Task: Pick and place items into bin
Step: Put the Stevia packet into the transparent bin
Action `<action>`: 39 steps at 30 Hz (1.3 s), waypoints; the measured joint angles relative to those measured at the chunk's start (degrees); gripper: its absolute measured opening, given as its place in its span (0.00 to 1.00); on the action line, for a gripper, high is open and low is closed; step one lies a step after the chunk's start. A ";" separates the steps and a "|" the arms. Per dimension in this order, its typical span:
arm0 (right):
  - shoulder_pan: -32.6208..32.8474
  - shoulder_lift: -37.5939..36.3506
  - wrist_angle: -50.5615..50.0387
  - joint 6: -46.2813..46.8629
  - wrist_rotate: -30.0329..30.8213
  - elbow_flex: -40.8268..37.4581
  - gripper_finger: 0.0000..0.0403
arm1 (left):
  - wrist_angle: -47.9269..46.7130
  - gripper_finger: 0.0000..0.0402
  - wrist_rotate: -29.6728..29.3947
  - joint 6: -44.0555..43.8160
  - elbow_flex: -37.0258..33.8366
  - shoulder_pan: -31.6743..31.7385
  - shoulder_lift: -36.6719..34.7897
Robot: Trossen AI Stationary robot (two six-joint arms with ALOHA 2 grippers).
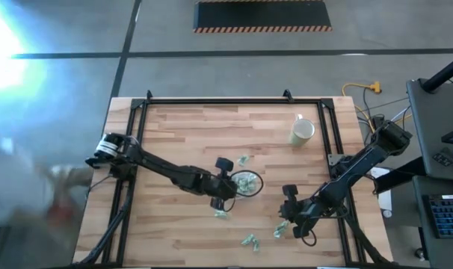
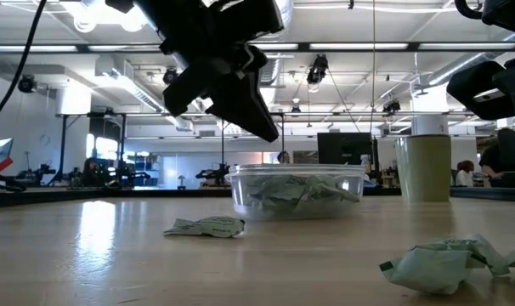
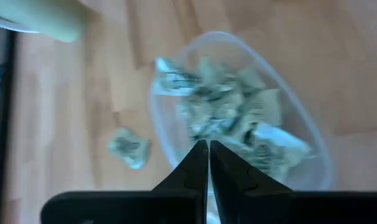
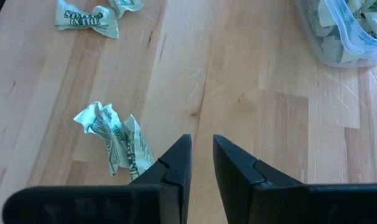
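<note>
The bin (image 1: 247,183) is a clear oval container at the table's middle, and several pale-green wrapped items (image 3: 238,118) lie in it. My left gripper (image 3: 208,152) is shut and empty, hovering just above the bin's rim (image 2: 240,174). Loose items lie on the wood: one beyond the bin (image 1: 243,159), one on its near side (image 1: 221,214), two more near the near edge (image 1: 249,240). My right gripper (image 4: 201,146) is open by a narrow gap, low over the table right of the bin, with a crumpled item (image 4: 114,142) just beside its fingers.
A cream mug (image 1: 302,131) stands upright toward the far right of the table. A black frame rail (image 1: 211,102) runs around the tabletop. Two further items (image 4: 86,18) lie ahead of my right gripper. Bare wood stretches across the table's far left.
</note>
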 joint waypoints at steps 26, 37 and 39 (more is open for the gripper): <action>-0.78 -0.06 0.25 -8.76 0.00 -0.02 0.14 | 7.01 0.00 44.42 14.73 -0.24 30.48 -2.42; -5.44 -0.22 0.17 -10.39 -0.05 0.00 0.14 | 8.67 0.30 44.97 13.28 1.69 30.47 3.41; -5.44 -0.22 0.20 -9.84 -0.15 0.00 0.14 | 8.60 0.36 44.94 12.15 2.33 30.47 4.71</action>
